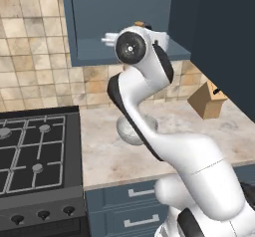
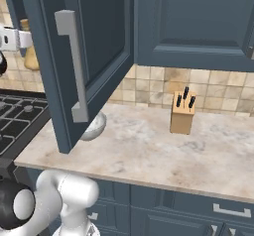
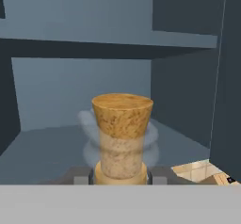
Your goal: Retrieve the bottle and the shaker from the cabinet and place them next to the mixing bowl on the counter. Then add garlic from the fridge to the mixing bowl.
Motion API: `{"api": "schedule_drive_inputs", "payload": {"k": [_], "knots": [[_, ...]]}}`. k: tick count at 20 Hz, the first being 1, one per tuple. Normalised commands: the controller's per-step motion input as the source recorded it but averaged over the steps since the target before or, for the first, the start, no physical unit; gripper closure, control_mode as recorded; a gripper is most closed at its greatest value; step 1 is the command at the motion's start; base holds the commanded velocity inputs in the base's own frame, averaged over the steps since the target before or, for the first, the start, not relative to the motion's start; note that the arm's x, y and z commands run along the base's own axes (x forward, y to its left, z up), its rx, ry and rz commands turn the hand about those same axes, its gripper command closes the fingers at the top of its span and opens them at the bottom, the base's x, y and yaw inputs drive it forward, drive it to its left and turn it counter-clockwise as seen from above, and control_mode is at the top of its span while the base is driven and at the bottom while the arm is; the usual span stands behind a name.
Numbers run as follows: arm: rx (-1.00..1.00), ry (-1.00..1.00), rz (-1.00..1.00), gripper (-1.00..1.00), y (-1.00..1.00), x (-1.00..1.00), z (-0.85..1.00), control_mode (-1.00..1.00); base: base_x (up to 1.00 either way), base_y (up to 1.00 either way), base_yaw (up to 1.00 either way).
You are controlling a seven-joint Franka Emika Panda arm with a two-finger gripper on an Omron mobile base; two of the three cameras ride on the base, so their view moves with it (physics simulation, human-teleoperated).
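Observation:
My gripper point(image 3: 120, 177) is in front of the open slate-blue cabinet point(image 3: 70, 91), shut on the neck of the golden-tan bottle point(image 3: 122, 124), whose wide top rises between the fingers. In the right base view the bottle point(image 2: 31, 56) shows beside the white hand at the far left, behind the cabinet door point(image 2: 99, 36). In the left base view the arm reaches up in front of the cabinet point(image 1: 94, 12). The mixing bowl point(image 1: 128, 131) stands on the counter point(image 1: 107, 154), partly behind the arm; the door covers part of the bowl point(image 2: 95, 126). Shaker, garlic and fridge are out of view.
A wooden knife block point(image 1: 208, 100) point(image 2: 182, 113) stands at the back of the counter point(image 2: 173, 150), right of the bowl. The black gas hob point(image 1: 35, 146) borders the counter on the left. The swung-out cabinet door hangs over the counter's left part.

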Motion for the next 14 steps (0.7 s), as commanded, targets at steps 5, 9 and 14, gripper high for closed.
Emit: {"api": "schedule_drive_inputs", "payload": {"k": [5, 9, 14], "knots": [[0.05, 0.07, -0.24, 1.0, 0.03, -1.0, -0.35, -1.0, 0.0, 0.0, 0.0], [0.0, 0.14, -0.19, 1.0, 0.27, -0.7, -1.0, -1.0, 0.0, 0.0, 0.0], [0.0, 0.01, -0.23, 1.0, 0.12, -0.28, -0.87, -1.0, 0.0, 0.0, 0.0]]}}
